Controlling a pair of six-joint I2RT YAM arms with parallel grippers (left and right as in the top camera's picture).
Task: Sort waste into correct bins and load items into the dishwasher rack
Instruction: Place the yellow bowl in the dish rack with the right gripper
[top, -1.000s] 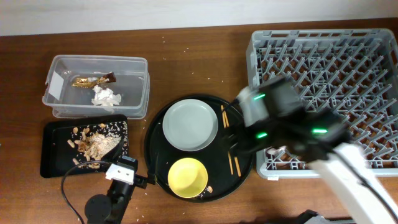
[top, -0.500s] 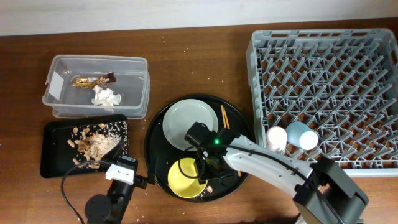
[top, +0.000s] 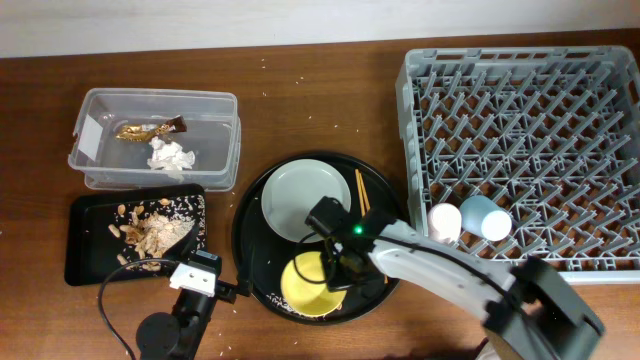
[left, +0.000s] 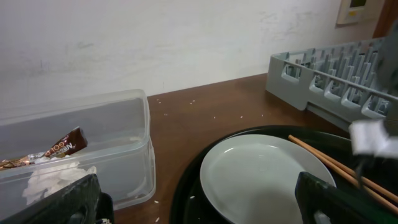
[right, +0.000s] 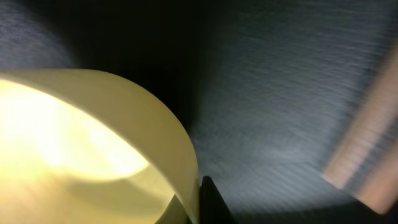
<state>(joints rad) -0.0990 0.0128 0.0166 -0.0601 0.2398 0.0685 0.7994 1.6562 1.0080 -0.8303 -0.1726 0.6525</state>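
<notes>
Dark wood (top: 320, 110) is bearing the round tray (top: 246, 215); the glossy yellow bowl (top: 308, 290) is sitting there, right gripper (top: 336, 268) at its rim, hold unclear, left fingers (left: 59, 202) gaping.

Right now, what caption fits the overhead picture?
Right end effector at the yellow bowl; pink cup and blue cup in the dishwasher rack.

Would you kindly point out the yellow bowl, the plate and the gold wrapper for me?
yellow bowl (top: 305, 287), overhead view, its inner floor.
plate (top: 298, 195), overhead view, its flat centre.
gold wrapper (top: 138, 130), overhead view, its gold middle.
</notes>
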